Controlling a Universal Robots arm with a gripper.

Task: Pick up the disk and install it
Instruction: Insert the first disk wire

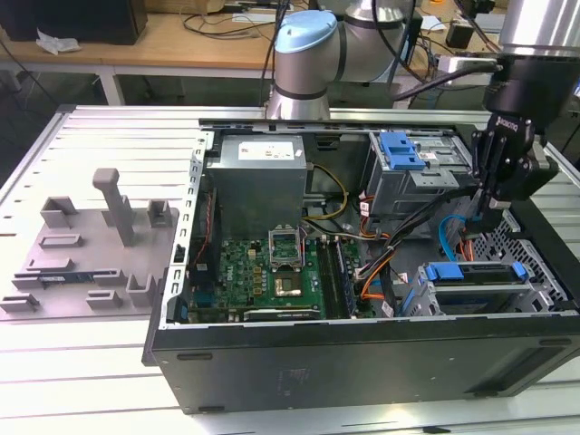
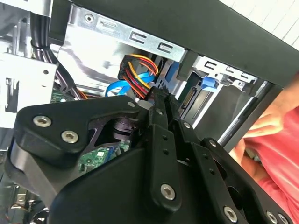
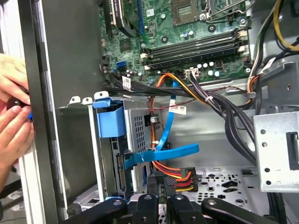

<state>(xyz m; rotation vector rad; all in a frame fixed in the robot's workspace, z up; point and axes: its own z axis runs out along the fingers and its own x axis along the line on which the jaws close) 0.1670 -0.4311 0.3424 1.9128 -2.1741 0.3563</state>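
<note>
The disk (image 1: 471,272), silver with a blue frame, lies in the lower drive bay at the exterior view's right of the open computer case. In the first wrist view the disk (image 3: 110,121) stands in that bay, with a blue flat cable (image 3: 163,154) running to its connector edge. My gripper (image 1: 489,217) hangs inside the case just above the bay. Its black fingers are shut together in both wrist views (image 2: 161,98) (image 3: 159,184). The tips sit right beside a black plug with red, orange and yellow wires (image 3: 180,177); whether they pinch it is hidden.
A grey power supply box (image 1: 258,177) and the green motherboard (image 1: 272,272) lie in the case. An upper drive cage carries a blue latch (image 1: 403,149). Cable bundles (image 3: 219,107) cross near the bay. A person's hands (image 3: 11,112) (image 2: 275,121) rest at the case's outer wall. A grey fixture (image 1: 91,245) stands outside.
</note>
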